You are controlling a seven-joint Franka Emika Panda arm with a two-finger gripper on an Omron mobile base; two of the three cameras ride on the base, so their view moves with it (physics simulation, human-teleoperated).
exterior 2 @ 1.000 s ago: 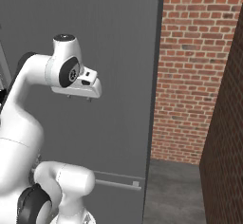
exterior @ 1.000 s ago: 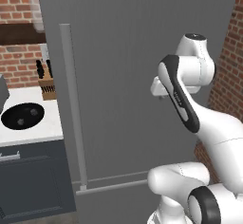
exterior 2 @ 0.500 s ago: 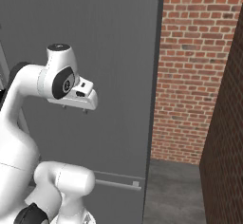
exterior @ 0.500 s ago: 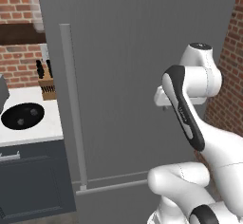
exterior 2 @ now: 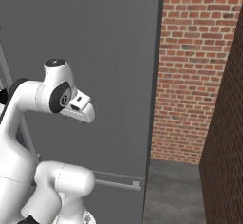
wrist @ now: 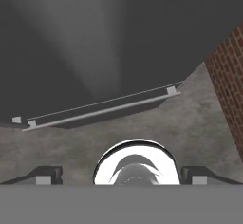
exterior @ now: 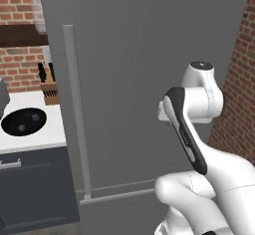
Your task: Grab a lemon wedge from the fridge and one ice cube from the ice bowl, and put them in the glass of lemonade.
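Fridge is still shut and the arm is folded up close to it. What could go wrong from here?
1. The vertical handle sits at the fridge door's far left, away from the open gripper; a long sideways reach may scrape the door.
2. The brick wall stands close on the right, leaving little swing room.

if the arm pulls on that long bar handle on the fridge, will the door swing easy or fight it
The fridge door is tall and shut flush, so it probably resists at first. The handle is a long thin vertical bar at the door's left edge, likely stiff and giving good leverage. Its smooth round finish may let the open gripper slide.
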